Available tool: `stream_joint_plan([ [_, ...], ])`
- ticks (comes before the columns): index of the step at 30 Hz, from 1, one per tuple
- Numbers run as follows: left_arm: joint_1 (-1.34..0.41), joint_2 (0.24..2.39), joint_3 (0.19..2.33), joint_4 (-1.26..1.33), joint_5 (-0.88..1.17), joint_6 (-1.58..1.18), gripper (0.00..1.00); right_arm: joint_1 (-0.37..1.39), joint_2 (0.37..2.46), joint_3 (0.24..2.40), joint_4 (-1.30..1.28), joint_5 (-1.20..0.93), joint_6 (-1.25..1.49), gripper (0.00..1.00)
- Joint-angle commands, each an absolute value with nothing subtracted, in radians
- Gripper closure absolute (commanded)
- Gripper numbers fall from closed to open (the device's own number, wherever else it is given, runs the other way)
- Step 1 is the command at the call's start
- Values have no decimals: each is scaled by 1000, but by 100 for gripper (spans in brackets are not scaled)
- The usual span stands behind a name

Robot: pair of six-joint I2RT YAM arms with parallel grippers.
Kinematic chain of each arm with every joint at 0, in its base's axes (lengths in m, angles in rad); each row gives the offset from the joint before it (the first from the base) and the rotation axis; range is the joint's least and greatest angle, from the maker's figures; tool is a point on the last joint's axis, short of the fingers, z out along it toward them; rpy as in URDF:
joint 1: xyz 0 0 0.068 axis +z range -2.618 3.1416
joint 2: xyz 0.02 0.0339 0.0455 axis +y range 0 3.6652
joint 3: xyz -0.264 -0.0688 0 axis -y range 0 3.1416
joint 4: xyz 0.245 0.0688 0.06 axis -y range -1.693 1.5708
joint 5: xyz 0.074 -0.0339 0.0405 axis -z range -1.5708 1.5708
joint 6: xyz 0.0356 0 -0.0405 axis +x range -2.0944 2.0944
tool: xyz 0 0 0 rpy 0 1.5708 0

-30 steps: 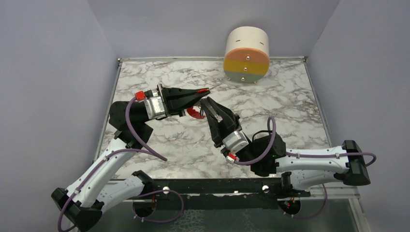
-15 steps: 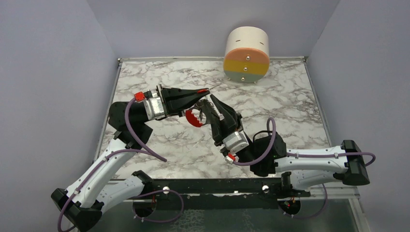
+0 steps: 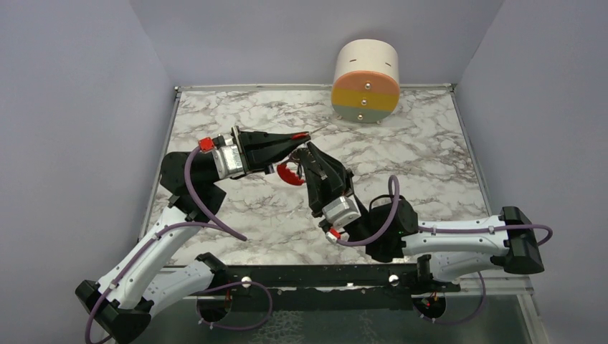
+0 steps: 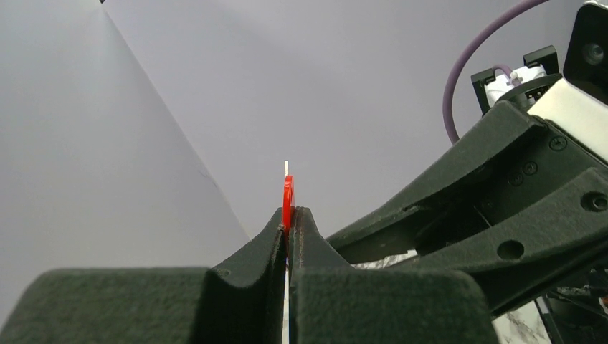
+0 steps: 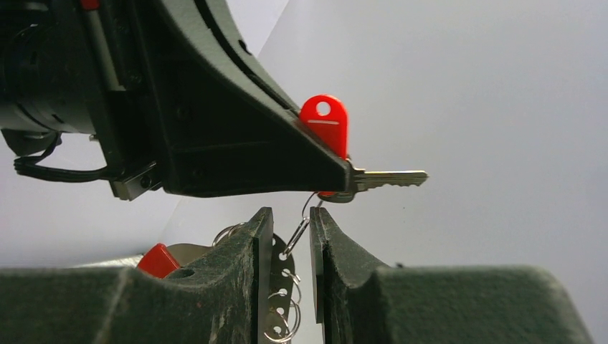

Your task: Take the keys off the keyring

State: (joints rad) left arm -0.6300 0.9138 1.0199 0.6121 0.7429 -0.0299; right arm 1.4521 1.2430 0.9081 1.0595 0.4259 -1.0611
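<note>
My left gripper (image 3: 307, 135) hangs above the table, shut on the red-headed key (image 5: 325, 122). The key's silver blade (image 5: 387, 178) sticks out past its fingertips. In the left wrist view the key's red edge (image 4: 288, 193) rises from the closed left gripper (image 4: 288, 213). A thin wire loop (image 5: 295, 233) runs from the key down to the keyring's perforated metal plate (image 5: 279, 287). My right gripper (image 5: 290, 215) is still slightly open around that plate, just below the key. The plate lies against one finger, with a slit of light on its other side. The keyring's red clip (image 3: 287, 173) juts out left of the right gripper (image 3: 305, 149).
A round drum (image 3: 366, 79) with orange, yellow and grey-green bands lies on its side at the back of the marble table (image 3: 430, 158). Lilac walls close in the table on three sides. Both arms meet left of the table's centre.
My right gripper has shifted slightly left, towards the left fingertips. The red clip swung lower half a second ago and has come back up. The left arm has held still.
</note>
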Motion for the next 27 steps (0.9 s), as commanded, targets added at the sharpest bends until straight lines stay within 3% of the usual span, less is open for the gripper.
stream_joint_plan([
  [1,-632,886,1010,643,717,-17,100,1458,1263,918,1098,448,-1080,74],
  [15,-632,867,1003,644,720,-20,100,1459,1264,898,1138,478,-1103,75],
  [21,-632,866,1003,644,724,-22,100,1457,1271,898,1163,486,-1108,81],
  [27,-633,871,1007,644,717,-13,100,1457,1258,911,1099,471,-1074,98],
])
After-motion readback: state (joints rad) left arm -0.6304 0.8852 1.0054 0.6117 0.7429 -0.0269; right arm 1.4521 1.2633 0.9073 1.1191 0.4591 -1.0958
